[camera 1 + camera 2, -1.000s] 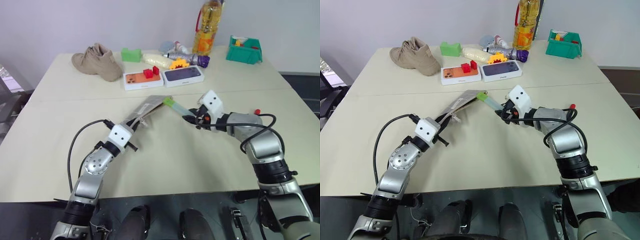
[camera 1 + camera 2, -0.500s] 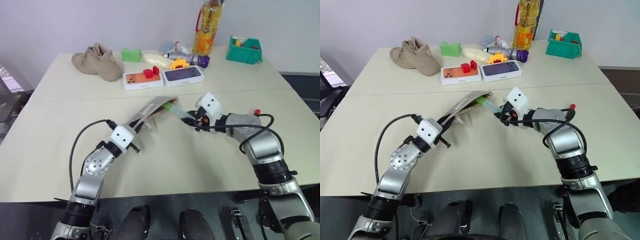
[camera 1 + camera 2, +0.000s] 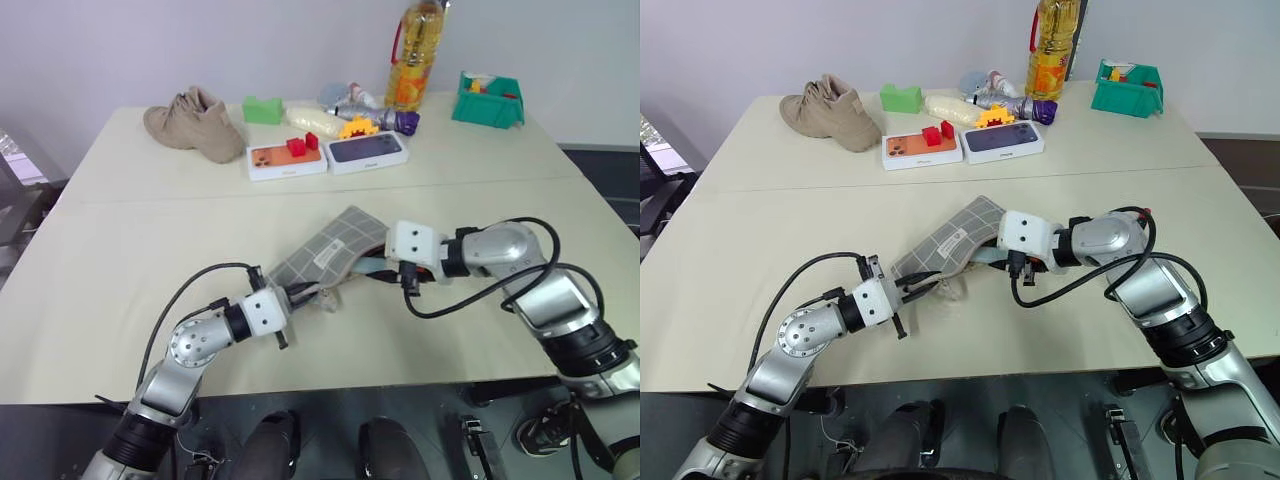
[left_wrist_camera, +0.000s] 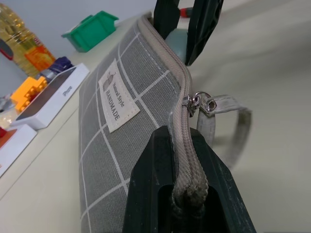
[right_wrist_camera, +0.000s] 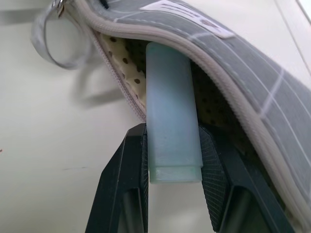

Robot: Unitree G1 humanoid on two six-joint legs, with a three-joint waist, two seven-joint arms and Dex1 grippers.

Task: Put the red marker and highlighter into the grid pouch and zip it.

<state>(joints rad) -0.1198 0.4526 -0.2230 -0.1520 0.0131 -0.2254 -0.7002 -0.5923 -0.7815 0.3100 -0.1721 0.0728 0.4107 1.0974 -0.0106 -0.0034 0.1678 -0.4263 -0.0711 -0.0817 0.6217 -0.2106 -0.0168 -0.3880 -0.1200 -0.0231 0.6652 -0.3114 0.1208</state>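
Observation:
The grid pouch [image 3: 335,245] is held just above the middle of the table, grey with white lines and a white label [image 4: 114,99]. My left gripper [image 3: 300,293] is shut on the zipper end of the pouch, with the zipper pull [image 4: 194,99] just beyond its fingers. My right gripper [image 3: 385,272] is shut on the highlighter [image 5: 172,111]. The highlighter's pale bluish body points into the pouch's open mouth and its front end is hidden inside. A sliver of red [image 4: 186,10] shows past the right gripper's fingers; I cannot tell whether it is the red marker.
Along the back of the table stand a tan shoe [image 3: 195,122], a green block [image 3: 262,108], two white phone boxes [image 3: 287,158] [image 3: 367,150] with small blocks on them, an oil bottle [image 3: 413,55] and a green bin [image 3: 487,100].
Both arms have drawn back toward me, bringing the pouch nearer and turning it. The highlighter's green-capped end has gone from the pouch's mouth to inside it.

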